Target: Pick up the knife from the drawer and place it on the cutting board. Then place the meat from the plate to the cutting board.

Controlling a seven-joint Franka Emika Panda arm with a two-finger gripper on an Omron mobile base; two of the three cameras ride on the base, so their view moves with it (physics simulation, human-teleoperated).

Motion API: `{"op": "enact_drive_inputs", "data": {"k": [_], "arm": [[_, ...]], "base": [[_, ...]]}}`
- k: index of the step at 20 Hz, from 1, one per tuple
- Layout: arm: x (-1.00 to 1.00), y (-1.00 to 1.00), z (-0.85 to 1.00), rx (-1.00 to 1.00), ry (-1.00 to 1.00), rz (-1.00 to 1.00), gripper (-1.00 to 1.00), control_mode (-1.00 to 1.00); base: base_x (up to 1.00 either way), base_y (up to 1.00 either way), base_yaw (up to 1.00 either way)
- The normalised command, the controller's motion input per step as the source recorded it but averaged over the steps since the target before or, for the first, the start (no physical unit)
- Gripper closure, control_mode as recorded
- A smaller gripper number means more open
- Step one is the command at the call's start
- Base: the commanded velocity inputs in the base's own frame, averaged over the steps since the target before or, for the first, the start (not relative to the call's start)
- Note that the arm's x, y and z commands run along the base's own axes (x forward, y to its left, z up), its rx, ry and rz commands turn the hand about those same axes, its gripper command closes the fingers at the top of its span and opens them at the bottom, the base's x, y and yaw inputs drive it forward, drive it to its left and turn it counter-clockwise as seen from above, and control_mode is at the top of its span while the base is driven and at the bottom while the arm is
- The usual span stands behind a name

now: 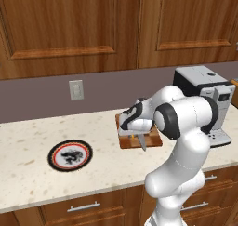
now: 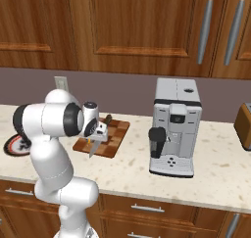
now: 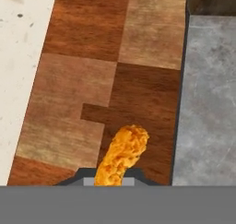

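tool (image 3: 115,179) holding the meat (image 3: 123,154) over the cutting board (image 3: 78,98), knife (image 3: 207,103) blade alongside, lengthwise

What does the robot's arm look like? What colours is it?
The arm is made of fat, rounded white tubes, smooth and shiny. Dark grey-black rings sit at the joints, like the one at its elbow. The hand end is white with black patches, and the gripper has small dark fingertips. No cables or writing can be made out.

Pincer (image 2: 98,133) above the board (image 1: 151,139), meat (image 3: 122,155) between its tips over the board, knife (image 3: 207,98) on the board just right of the meat in the hand view, plate (image 1: 70,155) well to the pincer's left on the counter (image 1: 28,146), coffee machine (image 2: 175,132) to its right
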Motion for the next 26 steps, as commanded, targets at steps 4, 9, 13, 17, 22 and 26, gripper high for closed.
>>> {"op": "enact_drive_inputs", "data": {"k": [4, 9, 13, 17, 22, 26], "arm": [[0.27, 0.01, -0.37, -0.05, 0.00, 0.00, -1.00, -1.00], [0.11, 0.00, -0.14, -0.01, 0.00, 0.00, -1.00, -1.00], [0.00, 0.00, 0.07, 0.00, -0.01, 0.02, -1.00, -1.00], [0.00, 0.00, 0.00, 0.00, 0.00, 0.02, -1.00, -1.00], [-0.27, 0.00, 0.24, 0.00, -0.09, 0.00, -1.00, -1.00], [-0.35, 0.00, 0.22, 0.00, -0.11, 0.00, -1.00, -1.00]], "base": [[0.00, 0.00, 0.00], [0.00, 0.00, 0.00], [0.00, 0.00, 0.00], [0.00, 0.00, 0.00], [0.00, 0.00, 0.00], [0.00, 0.00, 0.00]]}}
